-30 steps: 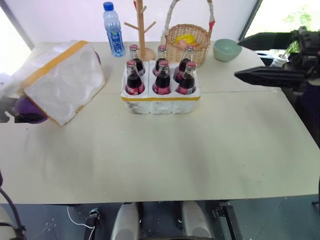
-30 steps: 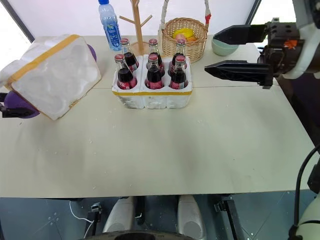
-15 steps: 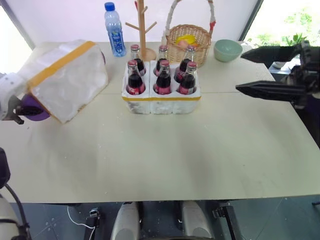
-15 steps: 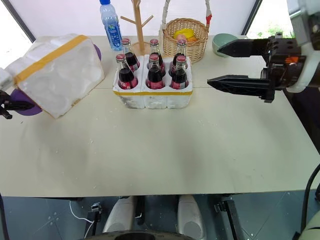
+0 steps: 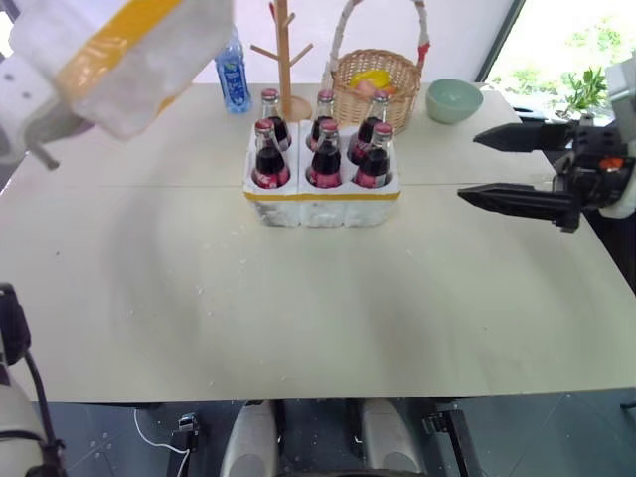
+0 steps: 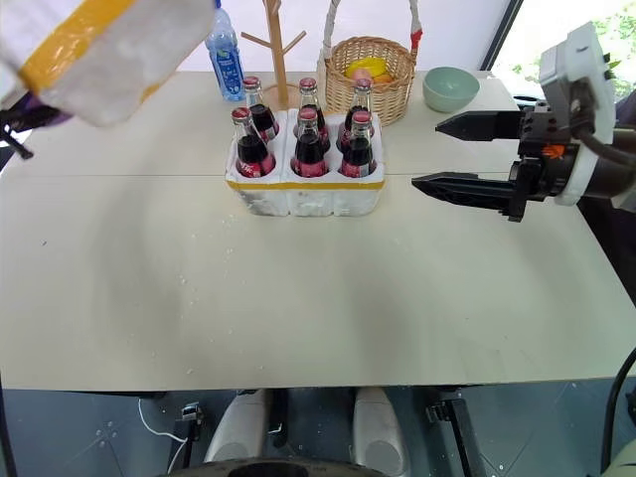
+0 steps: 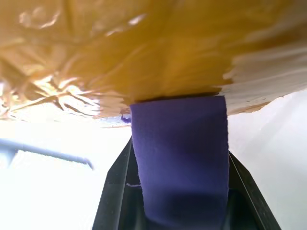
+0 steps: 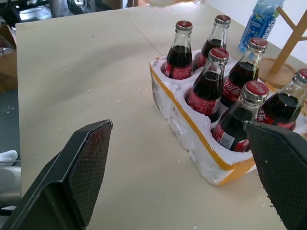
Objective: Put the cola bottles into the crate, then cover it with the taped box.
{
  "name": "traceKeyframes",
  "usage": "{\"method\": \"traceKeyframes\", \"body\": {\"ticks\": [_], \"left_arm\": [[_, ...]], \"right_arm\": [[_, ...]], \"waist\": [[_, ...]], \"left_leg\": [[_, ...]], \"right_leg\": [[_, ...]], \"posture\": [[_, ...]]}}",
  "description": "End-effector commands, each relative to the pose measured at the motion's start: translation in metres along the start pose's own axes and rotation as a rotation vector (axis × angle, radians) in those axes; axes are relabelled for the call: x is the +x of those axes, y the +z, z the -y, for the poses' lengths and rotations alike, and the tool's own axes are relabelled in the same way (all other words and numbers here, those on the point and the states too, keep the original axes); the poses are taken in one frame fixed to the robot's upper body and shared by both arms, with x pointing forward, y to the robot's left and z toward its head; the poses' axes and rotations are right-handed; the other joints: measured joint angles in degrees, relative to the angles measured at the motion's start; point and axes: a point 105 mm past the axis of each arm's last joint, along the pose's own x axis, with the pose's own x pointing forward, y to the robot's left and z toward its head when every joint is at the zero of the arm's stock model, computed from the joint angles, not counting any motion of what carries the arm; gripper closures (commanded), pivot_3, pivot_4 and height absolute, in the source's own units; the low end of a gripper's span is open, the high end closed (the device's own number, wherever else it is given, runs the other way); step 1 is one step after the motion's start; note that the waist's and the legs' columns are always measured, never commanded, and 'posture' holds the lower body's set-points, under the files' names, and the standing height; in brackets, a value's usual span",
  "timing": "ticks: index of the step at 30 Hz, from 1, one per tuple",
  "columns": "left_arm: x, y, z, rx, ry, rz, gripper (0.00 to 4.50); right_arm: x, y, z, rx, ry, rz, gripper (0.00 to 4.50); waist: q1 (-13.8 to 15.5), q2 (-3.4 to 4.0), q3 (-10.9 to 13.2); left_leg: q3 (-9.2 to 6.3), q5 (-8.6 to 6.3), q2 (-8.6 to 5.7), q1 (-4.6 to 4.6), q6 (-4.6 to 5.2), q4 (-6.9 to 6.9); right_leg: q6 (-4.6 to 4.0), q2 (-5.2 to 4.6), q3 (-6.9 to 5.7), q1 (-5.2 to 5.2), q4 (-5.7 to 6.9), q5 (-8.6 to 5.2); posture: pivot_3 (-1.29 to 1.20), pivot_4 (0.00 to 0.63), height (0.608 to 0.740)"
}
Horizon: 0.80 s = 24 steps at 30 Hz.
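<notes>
**A:** Taped box (image 5: 124,55) has just come up off the table (image 5: 318,298); your left gripper (image 7: 177,163) is clamped on its edge and it now hangs at about ten o'clock from the crate (image 5: 321,199), tilted

**B:** So the loading is finished?

**A:** You can see all six cola bottles (image 5: 323,149) standing in their wells, so I'd judge only the covering is left. Your right gripper (image 6: 452,154) waits spread wide and empty at three o'clock of the crate

**B:** Any writing?

**A:** Red labels with white script, too small for you to read; the blue-capped water bottle's (image 5: 232,72) label is no clearer
</notes>
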Motion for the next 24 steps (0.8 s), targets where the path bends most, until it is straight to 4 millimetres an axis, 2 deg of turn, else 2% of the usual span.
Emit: {"method": "traceKeyframes", "body": {"ticks": [1,4,10,14,19,24], "left_arm": [[0.010,0.042,-0.004,0.207,0.087,0.141,3.45],[0.027,0.068,0.005,0.319,0.133,0.217,3.45],[0.058,0.094,0.023,0.514,0.174,0.267,3.45],[0.071,0.115,0.039,0.637,0.167,0.342,3.45],[0.079,0.119,0.055,0.779,0.134,0.365,3.45],[0.079,0.110,0.072,0.844,0.093,0.385,3.45]], "right_arm": [[-0.003,0.014,-0.005,-0.043,-0.010,0.060,0.00],[-0.002,0.017,-0.005,-0.031,-0.013,0.090,0.00],[-0.001,0.019,-0.008,-0.012,-0.024,0.110,0.00],[-0.004,0.018,-0.012,-0.005,-0.040,0.108,0.00],[-0.012,0.013,-0.014,0.004,-0.095,0.090,0.00],[-0.016,0.008,-0.014,0.018,-0.134,0.087,0.00]], "waist": [[0.00,0.00,0.00],[0.03,0.00,0.00],[0.09,0.00,0.00],[0.14,-0.01,0.00],[0.20,-0.02,0.00],[0.02,-0.02,0.00]], "left_leg": [[0.00,0.00,0.00,0.02,0.00,0.01],[0.00,0.00,-0.01,0.02,0.00,0.03],[-0.02,0.01,-0.05,0.02,0.01,0.07],[-0.04,0.00,-0.05,0.03,0.01,0.05],[-0.06,0.00,-0.07,0.01,0.01,0.05],[-0.07,0.00,-0.07,0.03,0.01,0.05]], "right_leg": [[0.01,0.00,0.00,0.00,0.02,0.01],[0.07,0.01,0.00,0.05,0.01,0.04],[0.17,0.02,0.00,0.11,-0.05,0.10],[0.18,0.02,0.01,0.11,-0.05,0.11],[0.19,0.01,0.01,0.13,-0.06,0.11],[0.20,0.02,0.01,0.13,-0.05,0.12]], "posture": [[0.00,0.150,0.740],[0.00,0.150,0.740],[0.00,0.150,0.740],[0.00,0.150,0.740],[0.00,0.150,0.740],[0.00,0.150,0.740]]}}
